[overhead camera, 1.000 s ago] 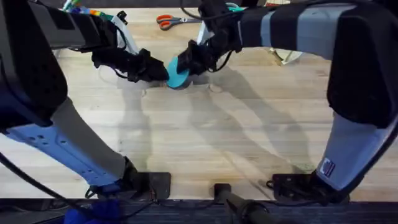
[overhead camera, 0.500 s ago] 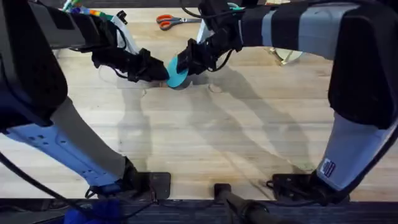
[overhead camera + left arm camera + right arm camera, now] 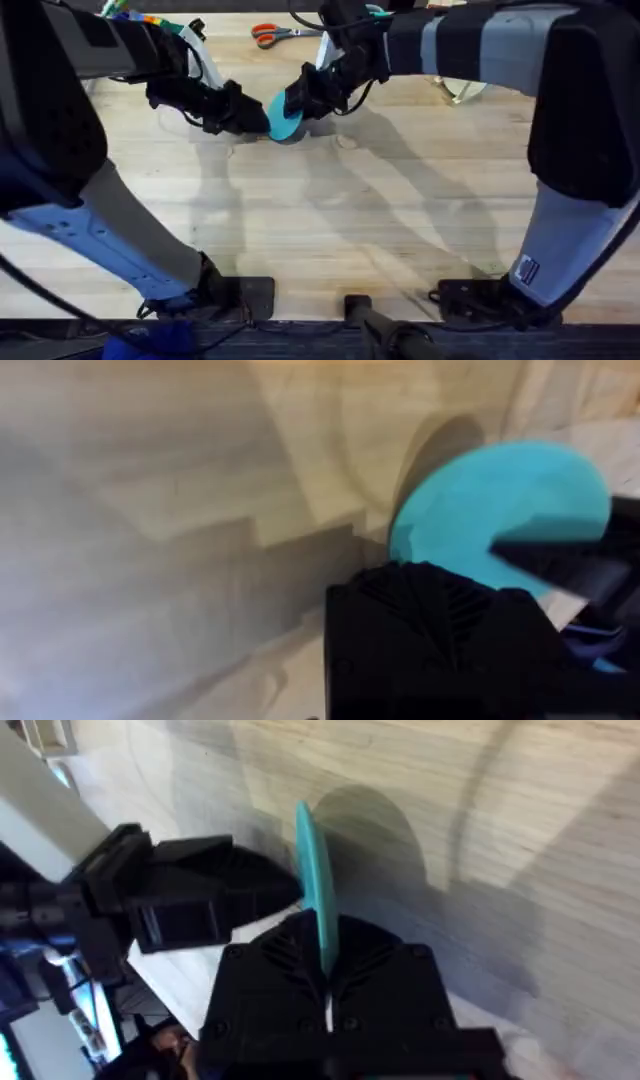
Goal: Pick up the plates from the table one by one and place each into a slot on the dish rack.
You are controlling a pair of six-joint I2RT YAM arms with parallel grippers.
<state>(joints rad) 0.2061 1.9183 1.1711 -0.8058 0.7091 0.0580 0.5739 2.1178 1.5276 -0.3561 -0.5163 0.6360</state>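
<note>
Overhead: teal-blue plate (image 3: 284,121) up on edge a little beyond the middle of the table, pinched by the right gripper (image 3: 292,108) reaching in from the right. Left gripper (image 3: 256,121) just beside the plate on its other side, tip close to the rim; contact impossible to judge, but the gripper is closed. Orange-handled scissors (image 3: 268,35) at the far edge behind both arms.

Left wrist: plate (image 3: 500,515) seen face-on as a turquoise disc above the wood, a dark finger (image 3: 560,555) of the other arm lying across its rim. Own black finger (image 3: 440,640) in front, near the plate's lower edge.

Right wrist: plate (image 3: 312,900) seen edge-on, upright, clamped between the two black fingers (image 3: 275,980). Left gripper (image 3: 235,890) pointing at the plate's face, tip just beside it.
</note>
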